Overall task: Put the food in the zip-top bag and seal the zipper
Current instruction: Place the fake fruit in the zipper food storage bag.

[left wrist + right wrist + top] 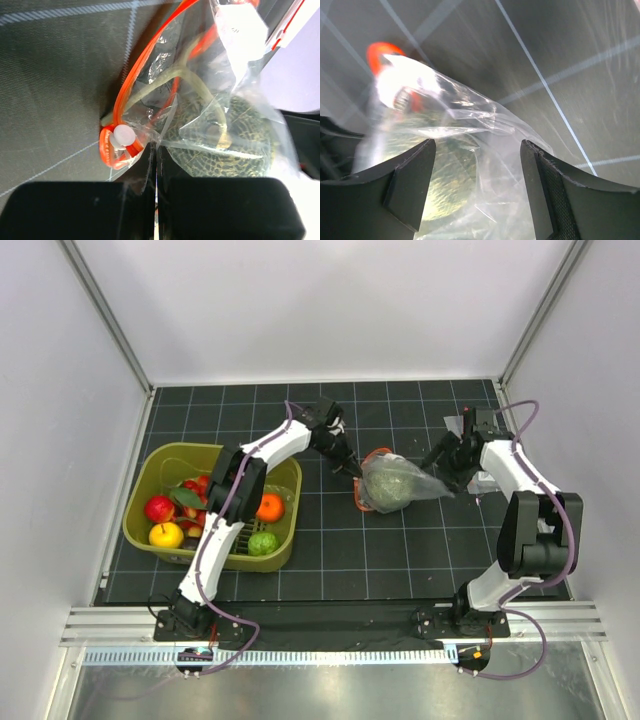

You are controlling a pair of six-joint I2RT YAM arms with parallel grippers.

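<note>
The clear zip-top bag point(395, 483) lies on the dark gridded mat with a pale-green mottled round food point(388, 485) inside it. Its orange-red zipper point(145, 55) curves open, with a white end point(121, 134) close to my left gripper point(156, 150). That gripper point(352, 468) is shut on the bag's film just beside the zipper end. My right gripper point(477, 150) stands open at the bag's other end point(440, 468), loose film and the mottled food point(445, 185) showing between its fingers. More food sits in the olive-green basket point(160, 465): a red piece point(158, 508), a yellow one point(166, 535), an orange point(270, 507), a green one point(262, 543).
The basket stands at the left of the mat, beside the left arm. A small white object point(487, 480) lies by the right arm near the right wall. White walls enclose the mat on three sides, and a metal rail point(330, 625) runs along the near edge.
</note>
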